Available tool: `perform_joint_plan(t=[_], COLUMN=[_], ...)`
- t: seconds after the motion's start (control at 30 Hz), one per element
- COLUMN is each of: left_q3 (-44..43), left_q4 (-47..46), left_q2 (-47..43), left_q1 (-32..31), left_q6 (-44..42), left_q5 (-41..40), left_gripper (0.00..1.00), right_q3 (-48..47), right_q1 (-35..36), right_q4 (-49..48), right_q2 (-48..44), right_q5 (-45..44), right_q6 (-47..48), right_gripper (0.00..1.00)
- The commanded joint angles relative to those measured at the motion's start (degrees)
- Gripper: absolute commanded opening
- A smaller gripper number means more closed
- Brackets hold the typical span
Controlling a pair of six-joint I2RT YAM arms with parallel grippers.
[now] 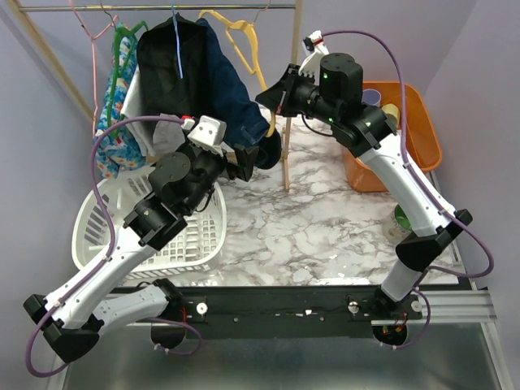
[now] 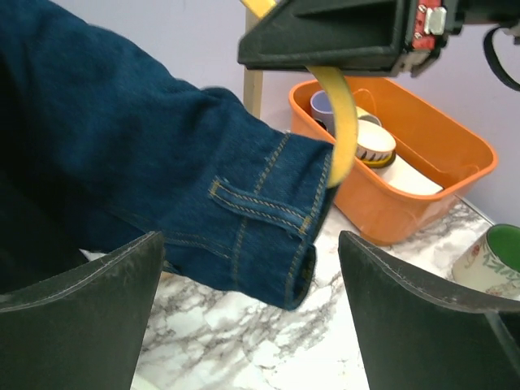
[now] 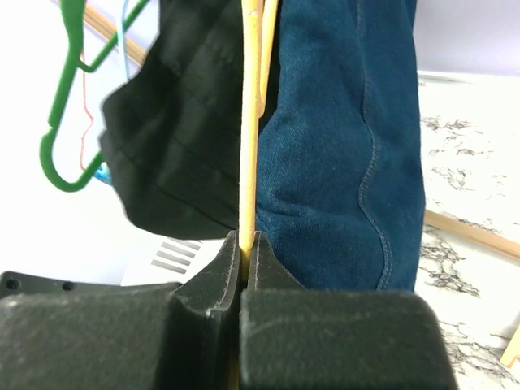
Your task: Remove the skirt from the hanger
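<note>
The black skirt [image 1: 166,65] hangs on the thin light-blue hanger [image 1: 175,36] from the rail at the back; it also shows in the right wrist view [image 3: 175,138]. A navy denim garment [image 1: 240,106] hangs beside it on a yellow hanger [image 1: 241,36]. My right gripper [image 1: 278,93] is shut on the lower end of the yellow hanger [image 3: 249,162], next to the denim [image 3: 349,138]. My left gripper [image 1: 246,160] is open and empty just below the denim hem [image 2: 268,236]; the jaws stand wide apart [image 2: 248,325] over the marble table.
A white laundry basket [image 1: 175,240] stands at the left under my left arm. An orange bin [image 1: 418,122] with cups stands at the back right [image 2: 406,179]. A green hanger [image 3: 69,122], a pink hanger [image 1: 93,32], a floral garment [image 1: 118,114] and the wooden rack post [image 1: 288,122] crowd the rail.
</note>
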State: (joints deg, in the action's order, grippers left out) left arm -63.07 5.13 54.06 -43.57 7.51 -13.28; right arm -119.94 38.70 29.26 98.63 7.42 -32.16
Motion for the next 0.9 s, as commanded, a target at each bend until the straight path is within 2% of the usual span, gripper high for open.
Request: perform_joint_plan(t=[0.0,0.13,0.3,0.57,0.87], left_q3=[-4.95,-6.89,-9.79,-9.27,-9.35], left_q4=[2.34,2.0,2.87,2.52,5.15], left_q2=[2.53,4.73,7.54,6.32,4.47], left_q1=[0.07,0.07,0.07,-0.02,-0.11], left_q6=[-2.93,-5.57,-7.16,-6.01,-3.38], left_q5=[-2.72,-2.28,3.07,6.77,16.87], left_gripper=[0.99,0.99,0.99,0.99,0.99], right_q3=[-2.23,-2.4,-3.19,-2.06,11.91], right_q1=[0.24,0.24,0.15,0.24,0.15], right_q4=[-6.84,-6.93,-6.93,-6.76,-10.71], right_q2=[-4.94,-5.9,-6.78,-9.59,-18.9], right_q5=[-2.23,-2.94,-3.03,-1.97,0.31], right_q6=[-2.03,-2.55,-1.33,1.58,-0.97], right_gripper=[0.01,0.01,0.01,0.01,0.01])
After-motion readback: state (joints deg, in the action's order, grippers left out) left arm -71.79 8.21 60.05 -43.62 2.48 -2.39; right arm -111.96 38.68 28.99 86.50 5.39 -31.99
